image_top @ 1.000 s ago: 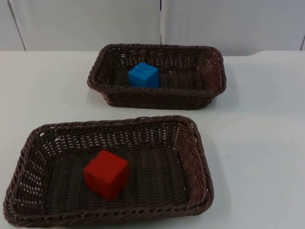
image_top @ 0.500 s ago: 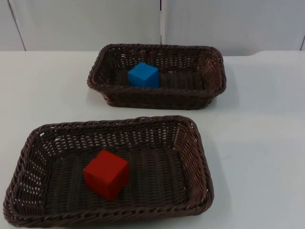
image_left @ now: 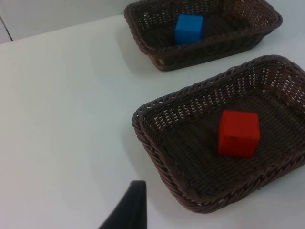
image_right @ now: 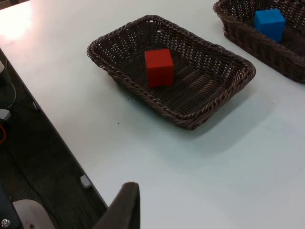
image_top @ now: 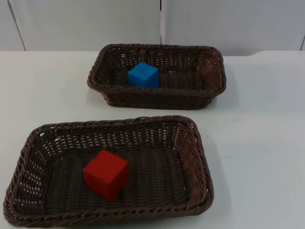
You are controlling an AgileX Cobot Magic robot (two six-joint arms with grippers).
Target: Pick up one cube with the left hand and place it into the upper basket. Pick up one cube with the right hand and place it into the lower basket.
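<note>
A blue cube [image_top: 143, 75] lies inside the upper brown wicker basket [image_top: 213, 90], left of its middle; the left wrist view shows the same blue cube [image_left: 188, 28]. A red cube [image_top: 106, 173] rests on the floor of the lower wicker basket [image_top: 195, 157], and it appears again as the red cube [image_right: 159, 67] in the right wrist view. My left gripper [image_left: 128, 212] hangs back over bare table, well apart from both baskets. My right gripper [image_right: 123, 205] is held high near the table's edge, far from the lower basket [image_right: 209, 107]. Both arms wait.
White table [image_top: 257, 143] surrounds the baskets, with open room to the right and to the left. The grey partition wall [image_top: 86, 24] closes the far side. Past the table's edge the right wrist view shows dark floor [image_right: 33, 162].
</note>
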